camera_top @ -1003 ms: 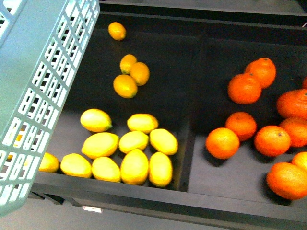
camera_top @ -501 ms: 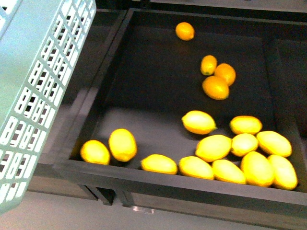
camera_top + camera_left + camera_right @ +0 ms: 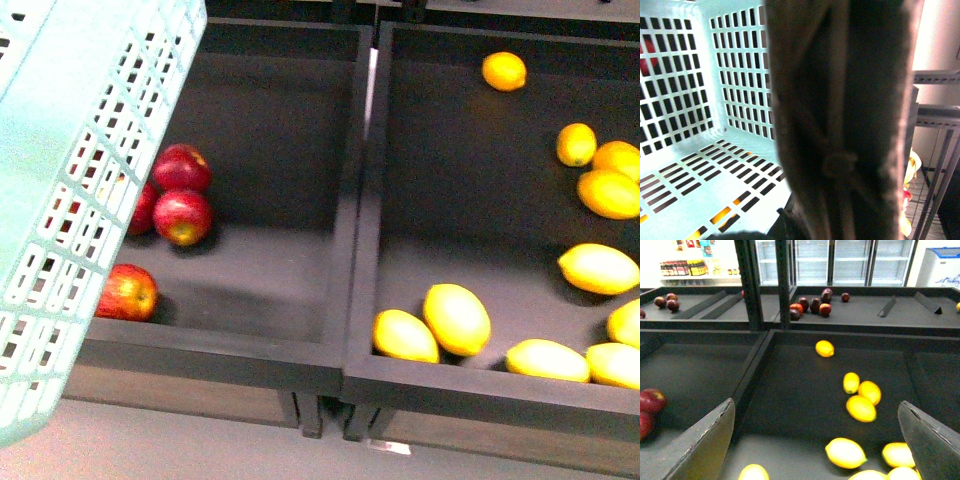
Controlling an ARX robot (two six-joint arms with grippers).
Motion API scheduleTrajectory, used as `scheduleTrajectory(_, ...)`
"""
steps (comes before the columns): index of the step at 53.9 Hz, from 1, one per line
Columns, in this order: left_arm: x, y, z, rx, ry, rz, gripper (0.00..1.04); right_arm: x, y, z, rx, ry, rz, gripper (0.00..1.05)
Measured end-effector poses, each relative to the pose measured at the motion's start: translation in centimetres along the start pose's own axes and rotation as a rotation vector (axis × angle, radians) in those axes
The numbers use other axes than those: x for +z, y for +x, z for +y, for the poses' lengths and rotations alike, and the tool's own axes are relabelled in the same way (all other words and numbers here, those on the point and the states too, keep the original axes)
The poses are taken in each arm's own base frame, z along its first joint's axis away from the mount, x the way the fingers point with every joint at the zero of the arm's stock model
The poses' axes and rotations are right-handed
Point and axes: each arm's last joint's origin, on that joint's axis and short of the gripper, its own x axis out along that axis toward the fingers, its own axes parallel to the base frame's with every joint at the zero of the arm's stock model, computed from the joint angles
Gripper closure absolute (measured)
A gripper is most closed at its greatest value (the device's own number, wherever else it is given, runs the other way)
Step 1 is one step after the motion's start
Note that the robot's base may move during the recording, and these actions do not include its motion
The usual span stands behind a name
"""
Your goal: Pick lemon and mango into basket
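Front view: light turquoise lattice-walled plastic basket point(image 3: 70, 200) near left; smooth yellow oval lemons point(image 3: 457, 318) right. My right pincer point(image 3: 816, 405) is spread wide; of my left pincer I cannot tell.

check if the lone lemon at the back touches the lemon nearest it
Apart. Front view shows bare bin floor between the lone lemon and nearest lemon.

Front view shows four apples point(image 3: 182, 216), ten yellow fruits point(image 3: 457, 319), one basket point(image 3: 60, 110).

Bright, even light; the lemons point(image 3: 457, 318) glare, overexposed, over soft shadows. The handle point(image 3: 840, 120) is a close blur. Far fridges point(image 3: 840, 260) wash out white.
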Motion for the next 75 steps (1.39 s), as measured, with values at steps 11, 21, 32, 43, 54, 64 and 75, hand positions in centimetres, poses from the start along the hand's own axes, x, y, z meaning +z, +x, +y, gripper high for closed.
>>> scheduleTrajectory(11, 0.0, 0.0, 0.0, 0.000, 0.000, 0.000, 1.00, 0.0, 0.0, 0.0, 0.002, 0.000, 0.001, 0.09)
scheduleTrajectory(21, 0.0, 0.0, 0.0, 0.000, -0.001, 0.001, 1.00, 0.0, 0.0, 0.0, 0.000, 0.000, 0.001, 0.09)
scheduleTrajectory(32, -0.2, 0.2, -0.3, 0.170, 0.141, 0.079, 1.00, 0.0, 0.0, 0.0, 0.001, 0.000, 0.000, 0.09)
scheduleTrajectory(43, -2.2, 3.9, 0.2, 0.302, 0.580, 0.222, 1.00, 0.0, 0.0, 0.0, 0.008, 0.000, 0.001, 0.09)
scheduleTrajectory(54, -5.5, 8.3, -0.8, 0.233, 0.619, 0.357, 1.00, 0.0, 0.0, 0.0, 0.004, 0.000, 0.001, 0.09)
scheduleTrajectory(64, -10.0, 12.1, -1.4, 0.192, 0.634, 0.527, 1.00, 0.0, 0.0, 0.0, 0.004, 0.000, 0.001, 0.09)
scheduleTrajectory(75, -15.8, 14.2, -1.3, 0.168, 0.660, 0.694, 1.00, 0.0, 0.0, 0.0, 0.000, 0.000, 0.001, 0.09)
